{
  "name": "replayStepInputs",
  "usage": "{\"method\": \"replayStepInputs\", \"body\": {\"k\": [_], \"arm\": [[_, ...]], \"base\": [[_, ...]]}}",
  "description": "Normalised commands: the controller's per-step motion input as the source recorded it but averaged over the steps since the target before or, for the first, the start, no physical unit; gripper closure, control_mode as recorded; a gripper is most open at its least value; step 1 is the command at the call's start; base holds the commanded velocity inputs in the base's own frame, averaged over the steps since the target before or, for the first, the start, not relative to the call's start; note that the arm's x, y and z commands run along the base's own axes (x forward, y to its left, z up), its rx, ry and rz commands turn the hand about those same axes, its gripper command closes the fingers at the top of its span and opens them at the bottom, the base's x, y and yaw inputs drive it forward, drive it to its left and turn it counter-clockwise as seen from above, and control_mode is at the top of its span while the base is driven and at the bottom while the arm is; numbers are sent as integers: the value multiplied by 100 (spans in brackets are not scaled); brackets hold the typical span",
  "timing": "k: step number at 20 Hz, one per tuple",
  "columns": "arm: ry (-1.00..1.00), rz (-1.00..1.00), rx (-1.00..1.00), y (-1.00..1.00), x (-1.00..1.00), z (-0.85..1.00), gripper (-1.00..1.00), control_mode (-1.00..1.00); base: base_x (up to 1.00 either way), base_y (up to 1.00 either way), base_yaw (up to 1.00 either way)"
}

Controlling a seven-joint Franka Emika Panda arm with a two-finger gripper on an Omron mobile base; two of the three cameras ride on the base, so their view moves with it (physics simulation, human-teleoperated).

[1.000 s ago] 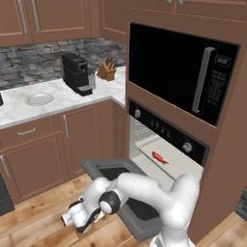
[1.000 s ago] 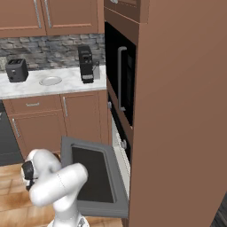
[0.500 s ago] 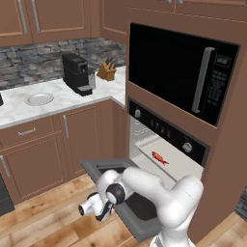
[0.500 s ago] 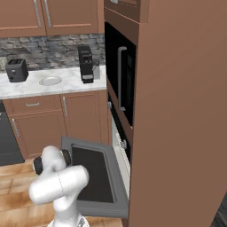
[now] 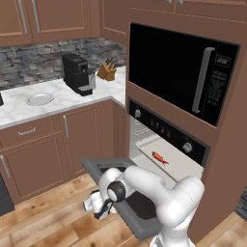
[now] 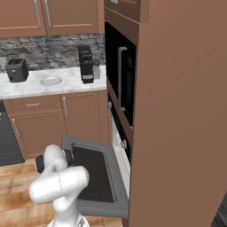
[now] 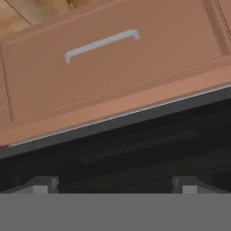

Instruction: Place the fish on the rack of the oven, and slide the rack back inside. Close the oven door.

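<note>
The small red-orange fish (image 5: 158, 157) lies on the light-grey rack (image 5: 174, 166) in the opening of the black oven (image 5: 164, 131). The oven door (image 5: 143, 205) hangs dropped open, its dark glass facing up; it also shows in the right base view as oven door (image 6: 95, 174). My gripper (image 5: 96, 205) hangs low over the wooden floor, just off the door's left edge, apart from the fish. In the hand view my gripper (image 7: 115, 186) is open, the fingertips (image 7: 43, 184) wide apart with nothing between them.
A brown drawer front with a silver handle (image 7: 101, 43) faces the hand, with a dark band under it. A black microwave (image 5: 181, 72) sits above the oven. On the counter stand a coffee machine (image 5: 75, 73), a knife block (image 5: 106, 71) and a white plate (image 5: 39, 99).
The hand has swung right across the floor, from well left of the open door to close beside its left edge. The jaws stay wide; fish and door have not moved.
</note>
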Motion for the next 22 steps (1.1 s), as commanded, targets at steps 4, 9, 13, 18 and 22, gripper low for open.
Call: {"method": "replayStepInputs", "body": {"k": [4,9,13,18,22], "arm": [[-18,-31,-32,-99,-16,89,-100,-100],[-26,-27,-32,-88,-6,100,-100,-100],[-30,-25,-28,-77,0,98,-100,-100],[-30,-23,-24,-69,0,82,-100,-100],[-30,-20,-21,-76,0,70,-100,-100]], "base": [[0,0,0],[0,0,0],[0,0,0],[0,0,0],[0,0,0]]}}
